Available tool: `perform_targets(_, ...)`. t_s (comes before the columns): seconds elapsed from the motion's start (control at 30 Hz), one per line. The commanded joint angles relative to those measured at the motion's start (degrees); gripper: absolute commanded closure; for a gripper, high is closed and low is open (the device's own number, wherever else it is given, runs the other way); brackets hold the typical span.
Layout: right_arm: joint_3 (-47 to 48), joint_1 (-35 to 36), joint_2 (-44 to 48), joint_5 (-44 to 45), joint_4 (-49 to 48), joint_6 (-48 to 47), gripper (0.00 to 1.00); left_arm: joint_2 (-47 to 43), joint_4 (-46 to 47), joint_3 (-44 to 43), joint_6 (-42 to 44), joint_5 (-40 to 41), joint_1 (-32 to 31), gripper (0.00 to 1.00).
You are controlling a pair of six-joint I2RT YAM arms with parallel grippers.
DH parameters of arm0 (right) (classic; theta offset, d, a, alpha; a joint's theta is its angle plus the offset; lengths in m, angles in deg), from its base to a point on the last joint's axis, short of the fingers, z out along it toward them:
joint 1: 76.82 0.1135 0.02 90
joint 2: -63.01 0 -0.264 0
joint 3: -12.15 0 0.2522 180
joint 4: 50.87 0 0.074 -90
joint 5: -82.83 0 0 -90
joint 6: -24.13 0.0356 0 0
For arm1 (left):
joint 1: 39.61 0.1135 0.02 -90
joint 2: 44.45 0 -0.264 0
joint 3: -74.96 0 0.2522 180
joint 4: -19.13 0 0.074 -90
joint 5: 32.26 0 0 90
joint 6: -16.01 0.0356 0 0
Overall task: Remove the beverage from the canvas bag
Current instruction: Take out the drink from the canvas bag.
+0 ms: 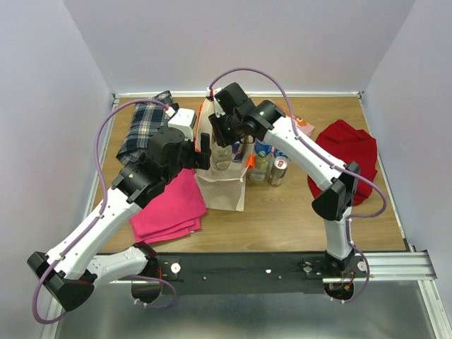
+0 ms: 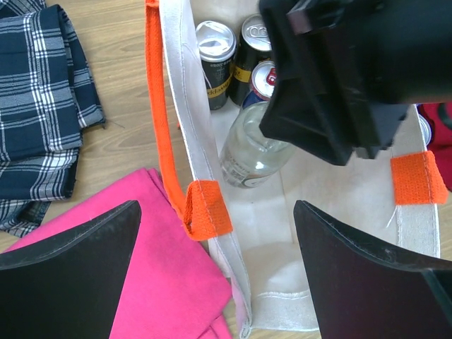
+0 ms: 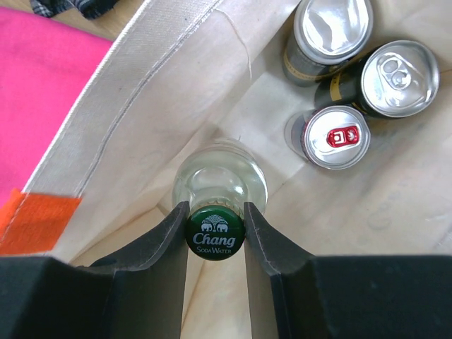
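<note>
The beige canvas bag point(image 1: 220, 194) with orange handles point(image 2: 164, 120) stands upright at mid-table. Inside it is a clear glass soda-water bottle point(image 3: 219, 180) with a green cap point(image 3: 216, 233), and three cans point(image 3: 336, 136) stand in the far corner. My right gripper point(image 3: 216, 212) reaches down into the bag point(image 3: 134, 106) and is shut on the bottle's cap. In the top view it point(image 1: 224, 140) is above the bag's mouth. My left gripper point(image 2: 215, 212) is open and straddles the bag's left wall point(image 2: 212, 233) at the handle's stitched end. It holds nothing.
A folded pink cloth point(image 1: 169, 208) lies left of the bag, and a plaid cloth point(image 1: 145, 127) lies behind it. A bottle point(image 1: 260, 166) and a can point(image 1: 279, 169) stand right of the bag. A red cloth point(image 1: 346, 159) lies at the right.
</note>
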Motion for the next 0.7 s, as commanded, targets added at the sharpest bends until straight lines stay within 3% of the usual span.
perform_targets(0.0, 0.4, 0.5, 5.2, -0.4, -4.7, -0.2, 0.99, 0.3, 0.0, -1.9, -0.9, 2.1, 0.3, 0.01)
perform_targets(0.67, -4.6, 0.5, 10.9, -1.4, -7.5, -1.0, 0.99, 3.7, -0.9, -6.3, -1.5, 3.8, 0.3, 0.01)
